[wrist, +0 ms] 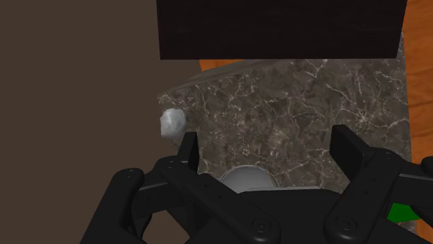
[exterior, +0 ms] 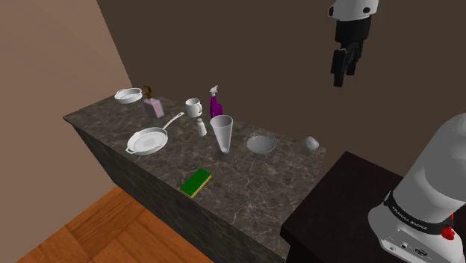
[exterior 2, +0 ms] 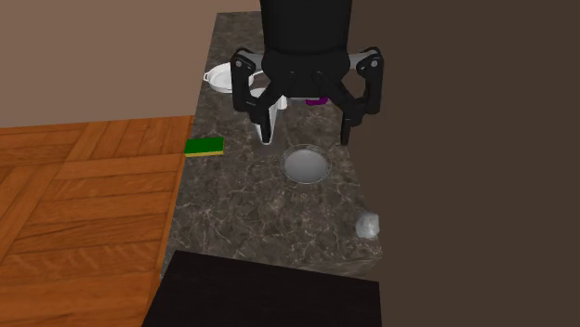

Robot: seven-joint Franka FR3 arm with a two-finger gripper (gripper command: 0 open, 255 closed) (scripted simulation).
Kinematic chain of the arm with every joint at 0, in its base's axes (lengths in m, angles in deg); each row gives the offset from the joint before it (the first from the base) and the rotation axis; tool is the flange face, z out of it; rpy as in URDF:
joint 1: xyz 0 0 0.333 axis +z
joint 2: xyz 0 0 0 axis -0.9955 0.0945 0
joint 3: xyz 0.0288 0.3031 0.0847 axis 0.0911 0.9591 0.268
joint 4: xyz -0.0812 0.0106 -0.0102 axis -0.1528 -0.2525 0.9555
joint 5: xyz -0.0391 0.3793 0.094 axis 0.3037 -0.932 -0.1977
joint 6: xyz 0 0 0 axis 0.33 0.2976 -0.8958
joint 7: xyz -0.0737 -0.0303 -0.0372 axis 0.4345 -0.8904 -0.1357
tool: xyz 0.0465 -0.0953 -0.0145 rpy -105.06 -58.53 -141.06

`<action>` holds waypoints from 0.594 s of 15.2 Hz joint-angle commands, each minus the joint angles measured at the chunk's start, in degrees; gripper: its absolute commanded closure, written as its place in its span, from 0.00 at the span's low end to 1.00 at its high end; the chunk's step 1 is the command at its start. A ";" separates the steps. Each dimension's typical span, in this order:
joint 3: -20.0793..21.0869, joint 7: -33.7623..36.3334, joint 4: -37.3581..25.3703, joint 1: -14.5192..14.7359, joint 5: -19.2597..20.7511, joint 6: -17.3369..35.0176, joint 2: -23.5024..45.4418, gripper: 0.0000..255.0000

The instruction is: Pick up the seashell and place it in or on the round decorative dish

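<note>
Looking down, we see the black jaws spread wide and empty, high above the dark marbled worktop. The small pale-grey seashell lies there, apart from the round grey shallow dish.

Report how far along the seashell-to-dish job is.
Done: nothing yet. The small pale grey seashell lies on the dark marbled counter near the wall, apart from the shallow round grey dish, which is empty. In hand: the black gripper hangs above the counter, fingers open, holding nothing. Left: descend to the shell, grasp it, carry it to the dish and release it.
</note>
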 commanded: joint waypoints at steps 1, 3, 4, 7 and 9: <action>0.00 0.00 0.00 0.00 0.00 0.00 0.00 0.00; -1.15 -0.28 3.10 -0.60 0.71 4.27 0.58 0.00; -1.74 -0.42 4.54 -0.91 1.06 6.45 1.02 0.00; -3.59 -0.84 8.42 -1.85 2.14 13.16 2.96 0.00; -4.87 -1.13 10.61 -2.48 2.85 17.81 4.81 0.00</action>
